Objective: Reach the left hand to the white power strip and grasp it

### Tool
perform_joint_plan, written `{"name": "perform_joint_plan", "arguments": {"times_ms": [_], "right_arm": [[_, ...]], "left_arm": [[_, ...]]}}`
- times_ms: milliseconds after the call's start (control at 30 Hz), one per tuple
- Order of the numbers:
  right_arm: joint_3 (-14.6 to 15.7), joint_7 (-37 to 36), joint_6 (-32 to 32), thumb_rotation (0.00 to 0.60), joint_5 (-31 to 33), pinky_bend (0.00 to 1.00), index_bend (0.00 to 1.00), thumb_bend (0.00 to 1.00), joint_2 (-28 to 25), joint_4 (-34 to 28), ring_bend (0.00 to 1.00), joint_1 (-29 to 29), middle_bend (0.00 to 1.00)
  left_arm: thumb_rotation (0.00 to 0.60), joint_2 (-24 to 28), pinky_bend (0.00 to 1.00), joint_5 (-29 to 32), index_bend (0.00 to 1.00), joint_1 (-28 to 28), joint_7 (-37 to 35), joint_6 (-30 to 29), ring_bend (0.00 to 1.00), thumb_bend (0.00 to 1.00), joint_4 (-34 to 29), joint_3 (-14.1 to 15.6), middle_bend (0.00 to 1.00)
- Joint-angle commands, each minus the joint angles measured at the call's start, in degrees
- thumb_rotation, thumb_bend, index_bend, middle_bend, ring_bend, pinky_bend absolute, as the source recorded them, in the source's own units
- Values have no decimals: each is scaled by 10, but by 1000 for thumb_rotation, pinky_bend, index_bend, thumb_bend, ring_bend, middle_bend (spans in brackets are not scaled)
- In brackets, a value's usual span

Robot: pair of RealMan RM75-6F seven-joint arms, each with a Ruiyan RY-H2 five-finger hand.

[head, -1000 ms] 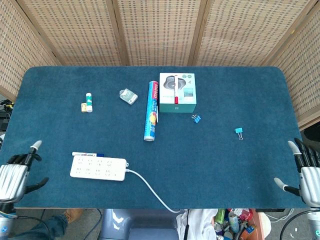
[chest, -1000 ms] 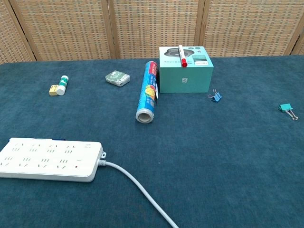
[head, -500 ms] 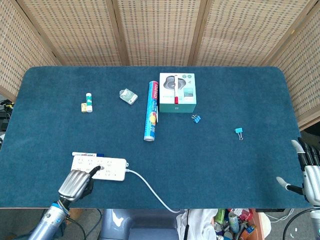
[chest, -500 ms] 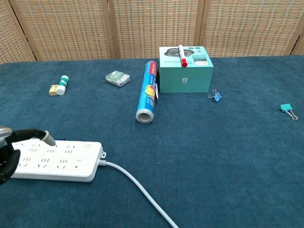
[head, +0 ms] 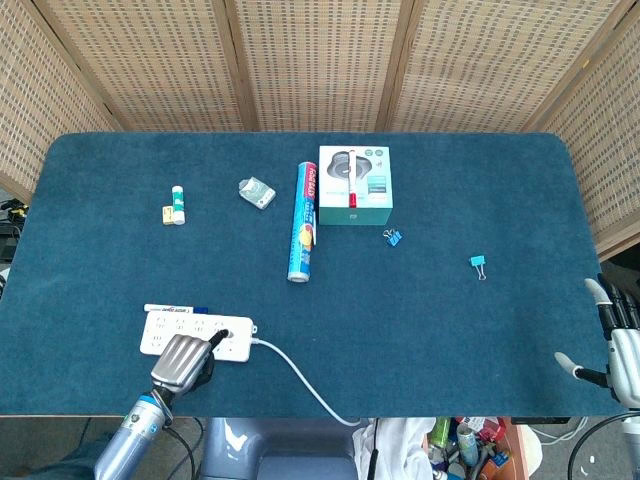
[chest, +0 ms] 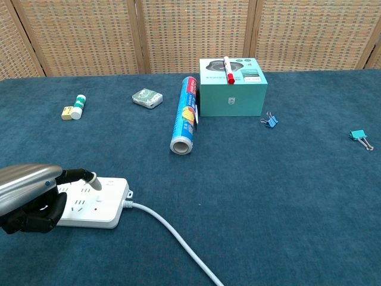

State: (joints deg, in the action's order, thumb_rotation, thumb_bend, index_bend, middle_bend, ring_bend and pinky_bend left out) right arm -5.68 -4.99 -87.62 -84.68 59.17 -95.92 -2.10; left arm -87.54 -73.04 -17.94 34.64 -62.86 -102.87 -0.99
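The white power strip (head: 225, 330) (chest: 104, 199) lies flat near the table's front left, its cable (head: 300, 383) running off to the right over the front edge. My left hand (head: 183, 361) (chest: 28, 193) comes in from the front edge and lies over the strip's left and middle part. One finger reaches across the top and the thumb sits by the near side. No closed grip shows, and the strip rests on the cloth. My right hand (head: 612, 340) hovers at the far right edge with fingers apart, holding nothing.
A thin pen (head: 170, 308) lies just behind the strip. Further back are a glue stick (head: 177, 204), a small green pack (head: 257, 192), a blue roll (head: 303, 222) and a teal box (head: 355, 177) with a red marker on top. Two binder clips (head: 392, 237) (head: 479, 264) lie to the right.
My left hand came down from the table's left front corner, reached the strip and slid right along it, covering more of it. The strip has stayed put. The right hand barely moved.
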Motion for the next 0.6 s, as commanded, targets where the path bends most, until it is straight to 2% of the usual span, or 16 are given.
{"name": "perform_joint_plan", "arguments": {"times_ms": [33,600], "right_arm": [[0,0,0,600,0,0,0,0,0,0,0,0,0],[-1,-9,-2,600,1,0,0,0,-3,1,0,1,0]], "left_arm": [[600,-1,1000,7,238,-3,2,0,988,1000,1,3,1000],[600,-4,1000,51,253,-24,21,7,989,1000,3,18,1000]]}}
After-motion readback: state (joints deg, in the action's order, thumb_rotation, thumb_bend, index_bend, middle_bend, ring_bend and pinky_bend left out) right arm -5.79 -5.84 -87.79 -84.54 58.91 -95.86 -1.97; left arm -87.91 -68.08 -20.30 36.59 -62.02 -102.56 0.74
